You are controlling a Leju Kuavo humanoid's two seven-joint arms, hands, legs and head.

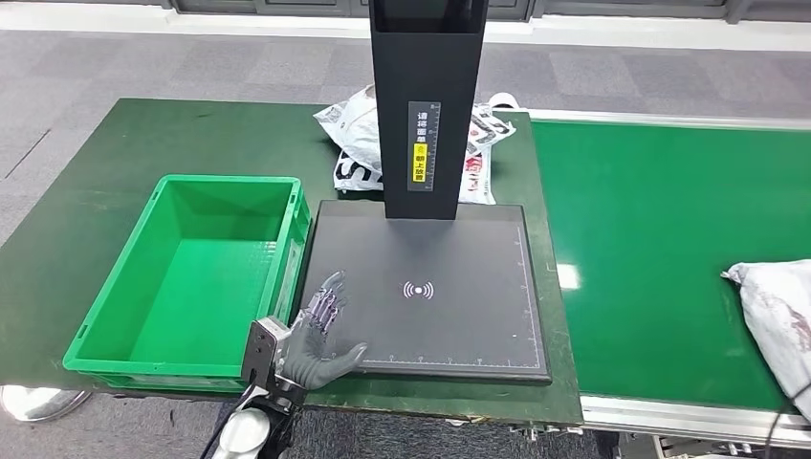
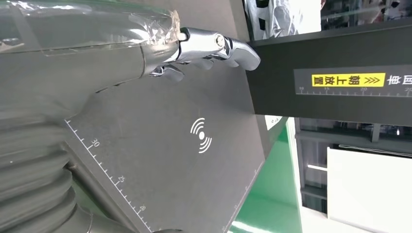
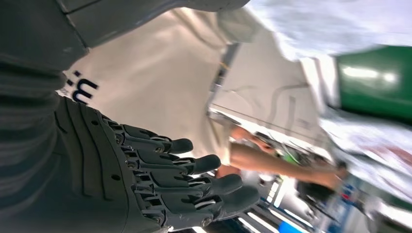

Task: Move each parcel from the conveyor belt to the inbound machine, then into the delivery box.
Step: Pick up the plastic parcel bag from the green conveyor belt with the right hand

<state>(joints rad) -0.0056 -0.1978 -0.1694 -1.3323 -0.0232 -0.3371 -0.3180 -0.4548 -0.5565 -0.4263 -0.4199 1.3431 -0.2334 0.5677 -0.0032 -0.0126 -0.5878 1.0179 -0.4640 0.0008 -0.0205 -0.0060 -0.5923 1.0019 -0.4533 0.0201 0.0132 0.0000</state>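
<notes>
The left hand hovered spread and empty over the scan plate; right of the plate, the parcel looked soft, light and slippery, best gripped mid-body.

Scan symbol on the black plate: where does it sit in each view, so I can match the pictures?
Head view: the white scan symbol sits mid-plate, right of the left robot hand.
Left wrist view: the symbol is near the picture's middle, on the grey plate.
Right wrist view: not in it.
Shared landmark: the black column's yellow label.
</notes>
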